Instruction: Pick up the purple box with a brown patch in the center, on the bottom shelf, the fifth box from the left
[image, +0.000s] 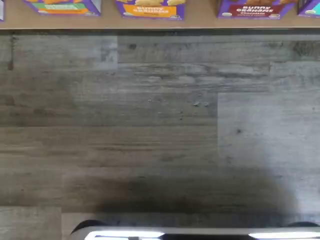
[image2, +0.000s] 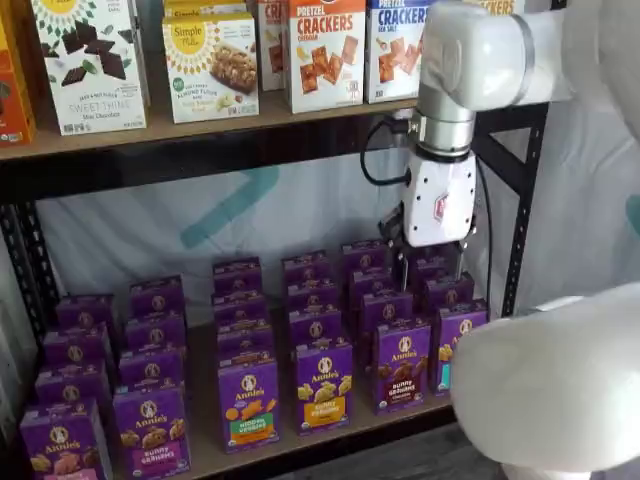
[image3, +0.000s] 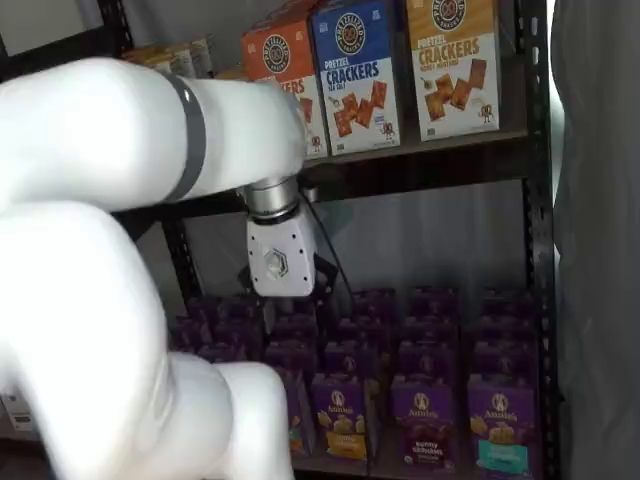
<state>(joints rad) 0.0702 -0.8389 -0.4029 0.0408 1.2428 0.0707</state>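
Stage: early approach; nothing lifted yet, as I judge it.
Purple box (image2: 402, 365): stands upright at the front edge of the bottom shelf (image2: 300, 440), face out, with a dark brown band and brown crackers; it is the front carton of its row. In a shelf view it appears again (image3: 425, 420), near the front edge, with a teal-banded carton just beside it toward the right-hand corner.
Neighbours: a yellow-orange-banded carton (image2: 323, 385) stands just beside it on the other side.
Pincer (image2: 432, 265): hangs out in front of the shelf, over the floor, apart from every box; two dark fingers show with a gap between them, so it reads as spread, and it holds nothing.
Wrist view: mostly grey floor planks (image: 160, 125), with the shelf's front edge and the bottoms of a few carton faces, the brown-banded one (image: 256, 9) among them.
Done: arm brought to roughly the right column.
Left: lower and line up on the front carton, close on it, draw it clear of the shelf.
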